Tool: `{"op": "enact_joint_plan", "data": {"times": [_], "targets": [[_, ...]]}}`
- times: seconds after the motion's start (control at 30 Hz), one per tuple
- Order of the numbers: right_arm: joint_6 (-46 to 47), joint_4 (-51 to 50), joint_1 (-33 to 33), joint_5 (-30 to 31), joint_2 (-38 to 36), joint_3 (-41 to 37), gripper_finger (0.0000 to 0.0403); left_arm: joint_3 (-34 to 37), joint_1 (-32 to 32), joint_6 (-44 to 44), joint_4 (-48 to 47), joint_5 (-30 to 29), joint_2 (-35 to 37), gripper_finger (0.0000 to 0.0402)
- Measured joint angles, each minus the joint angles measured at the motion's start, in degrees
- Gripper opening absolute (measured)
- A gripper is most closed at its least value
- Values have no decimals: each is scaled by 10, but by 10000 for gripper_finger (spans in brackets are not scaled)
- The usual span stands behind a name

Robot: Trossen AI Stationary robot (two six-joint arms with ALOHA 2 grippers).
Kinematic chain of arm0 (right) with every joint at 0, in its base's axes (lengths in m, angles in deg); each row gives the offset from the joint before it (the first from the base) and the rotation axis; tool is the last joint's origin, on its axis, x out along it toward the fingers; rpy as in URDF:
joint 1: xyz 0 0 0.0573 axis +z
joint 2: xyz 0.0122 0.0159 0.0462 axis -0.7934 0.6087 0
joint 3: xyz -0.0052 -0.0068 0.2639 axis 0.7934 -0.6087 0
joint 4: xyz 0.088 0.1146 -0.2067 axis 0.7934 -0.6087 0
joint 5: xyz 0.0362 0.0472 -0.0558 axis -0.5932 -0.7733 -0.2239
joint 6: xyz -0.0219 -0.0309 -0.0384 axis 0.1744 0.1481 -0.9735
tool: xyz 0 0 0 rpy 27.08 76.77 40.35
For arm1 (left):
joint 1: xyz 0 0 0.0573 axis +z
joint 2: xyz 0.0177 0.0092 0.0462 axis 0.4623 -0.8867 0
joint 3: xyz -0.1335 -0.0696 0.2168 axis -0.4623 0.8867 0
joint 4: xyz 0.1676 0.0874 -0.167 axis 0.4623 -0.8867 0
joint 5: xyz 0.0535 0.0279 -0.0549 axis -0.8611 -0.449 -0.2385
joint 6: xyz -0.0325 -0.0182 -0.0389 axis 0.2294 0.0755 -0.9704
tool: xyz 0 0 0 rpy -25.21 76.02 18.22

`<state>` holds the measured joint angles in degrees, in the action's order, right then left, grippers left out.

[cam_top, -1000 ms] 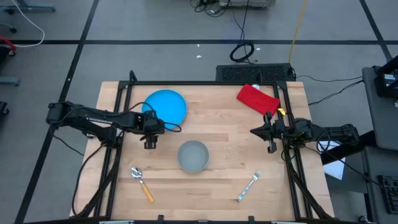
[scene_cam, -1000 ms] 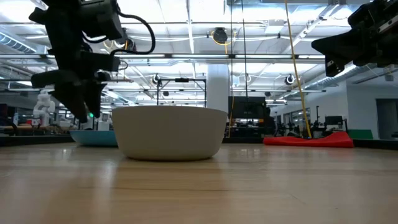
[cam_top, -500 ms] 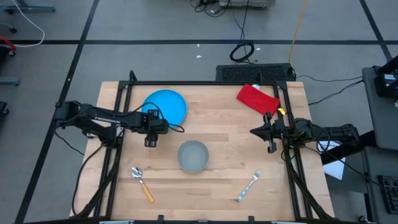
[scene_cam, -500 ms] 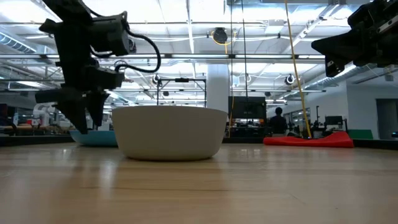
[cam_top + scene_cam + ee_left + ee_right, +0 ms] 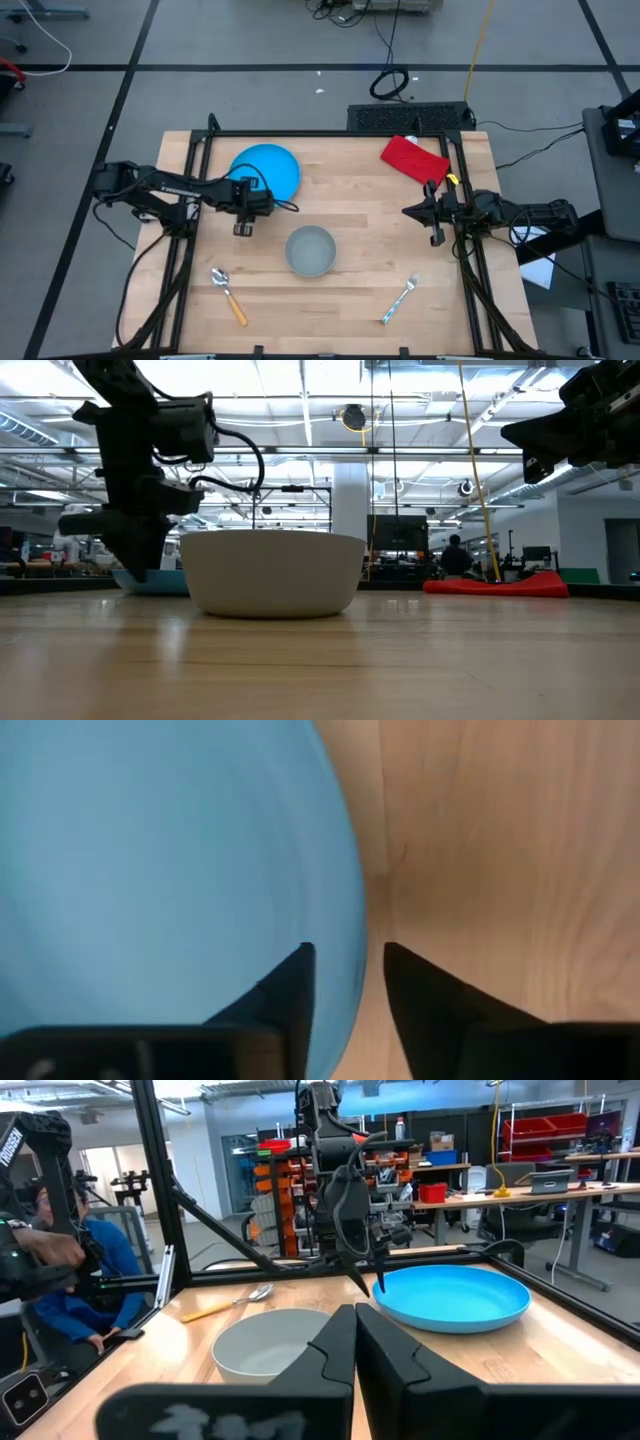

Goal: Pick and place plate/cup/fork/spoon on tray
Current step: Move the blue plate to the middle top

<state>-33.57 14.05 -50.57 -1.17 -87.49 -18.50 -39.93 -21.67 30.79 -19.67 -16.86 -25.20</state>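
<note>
Clearly your left gripper (image 5: 345, 982) jaws straddle the plate (image 5: 170, 870) rim, part-closed; it's stiff, light, slippery; pinch the rim.

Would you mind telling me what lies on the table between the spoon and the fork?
Nothing: in the high view, bare wood runs between the spoon and the fork. The cup sits farther back, off that line.

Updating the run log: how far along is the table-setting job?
Nothing is placed yet. The left claw straddles the plate rim, fingers either side, grip not confirmed. The cup, spoon and fork lie untouched. The right claw waits shut at the table's right edge.
</note>
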Motion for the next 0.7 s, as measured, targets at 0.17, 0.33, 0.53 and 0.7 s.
{"op": "enact_joint_plan", "data": {"times": [0.17, 0.33, 0.53, 0.7], "targets": [[-3, 0, 0, -1, 0, 0, 0, 6, 6, 14, 11, 10, 0, 92], [-2, 0, 0, -1, 0, 0, 0, 12, 12, 8, 17, 11, 0, 94], [-1, 0, 0, -1, 0, 0, 0, 12, 12, 22, 23, 17, 0, 66], [0, 0, 0, -1, 0, 0, 0, 12, 13, 32, 25, 28, 1, 13]]}}
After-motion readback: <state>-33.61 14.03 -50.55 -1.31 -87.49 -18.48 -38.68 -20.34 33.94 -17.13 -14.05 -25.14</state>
